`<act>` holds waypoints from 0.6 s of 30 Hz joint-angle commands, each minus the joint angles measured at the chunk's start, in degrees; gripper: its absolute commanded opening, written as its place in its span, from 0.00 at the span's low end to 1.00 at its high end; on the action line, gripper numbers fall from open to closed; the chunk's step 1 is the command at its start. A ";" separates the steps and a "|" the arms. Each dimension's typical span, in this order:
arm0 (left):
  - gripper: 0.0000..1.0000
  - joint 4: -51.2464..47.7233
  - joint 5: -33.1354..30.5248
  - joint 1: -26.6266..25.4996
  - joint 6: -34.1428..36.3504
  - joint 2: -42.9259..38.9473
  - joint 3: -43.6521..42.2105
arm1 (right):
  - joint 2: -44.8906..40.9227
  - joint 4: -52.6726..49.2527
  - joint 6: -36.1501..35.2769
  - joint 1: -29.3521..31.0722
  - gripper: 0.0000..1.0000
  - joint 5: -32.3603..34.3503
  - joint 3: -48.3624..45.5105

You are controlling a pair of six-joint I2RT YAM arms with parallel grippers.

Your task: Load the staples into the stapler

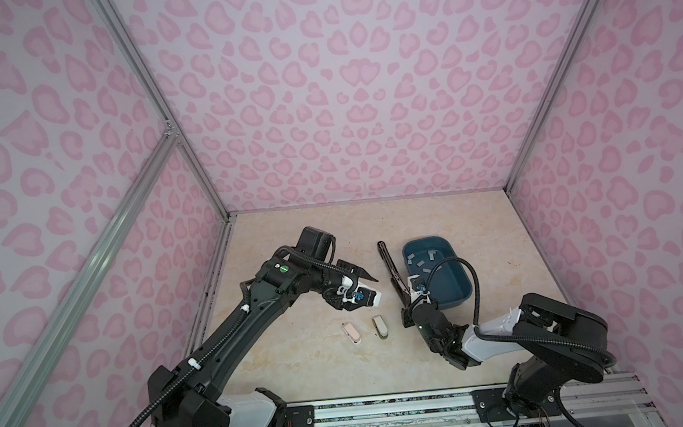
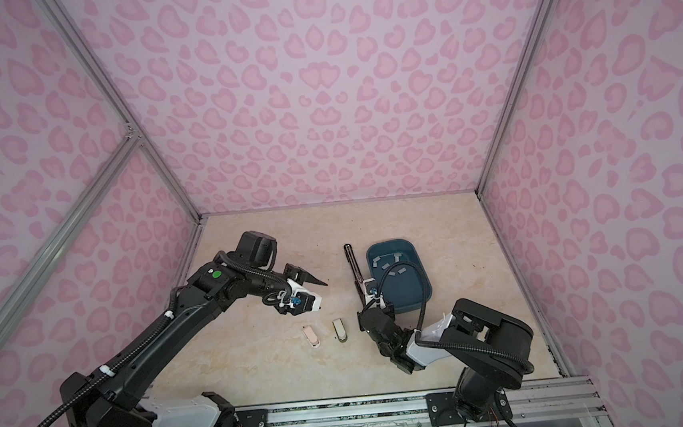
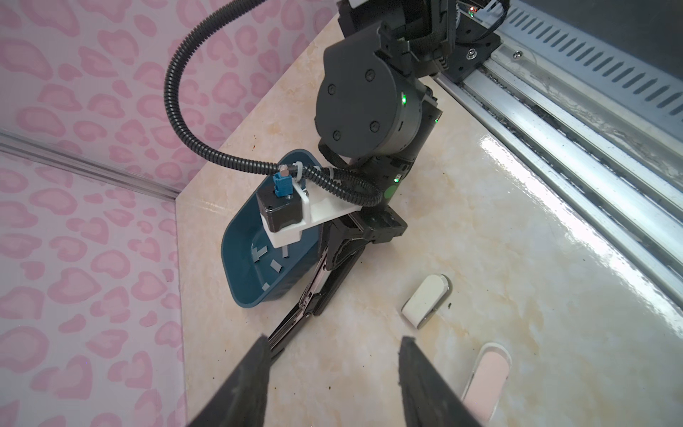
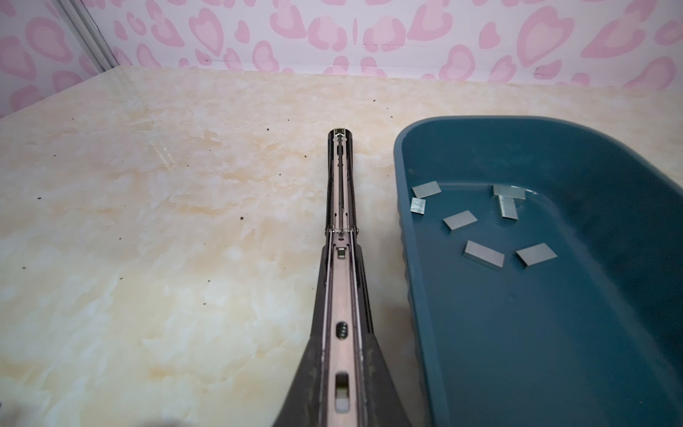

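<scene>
Overhead, in a top view, the stapler (image 1: 388,263) lies opened at centre right beside a blue tray (image 1: 427,241) crossed by a cable (image 1: 477,291). A pink mini stapler (image 1: 351,333) and a white mini stapler (image 1: 380,327) lie below. Left wrist view: the left gripper (image 3: 334,338) hangs half-spread and empty. Right wrist view: the right gripper (image 4: 342,281) clamps the stapler, and the staples (image 4: 484,256) lie scattered in the tray.

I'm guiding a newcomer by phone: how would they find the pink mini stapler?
Find the blue tray. Left of it, nearer the arms' bases, two mini staplers lie side by side. The pink stapler is the left one; its neighbour is the white stapler.
</scene>
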 commanded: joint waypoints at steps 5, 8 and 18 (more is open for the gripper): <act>0.56 -0.78 -4.43 -2.81 2.74 3.99 -0.71 | -1.37 -1.12 0.93 -0.36 0.32 0.92 1.38; 0.56 -1.11 -6.69 -4.26 3.26 5.90 -0.71 | -1.87 -1.70 0.81 -0.38 0.36 -0.17 1.84; 0.56 -2.62 -12.72 -8.20 5.20 10.57 -0.73 | -21.33 -8.83 -4.69 -1.17 0.55 -2.73 0.84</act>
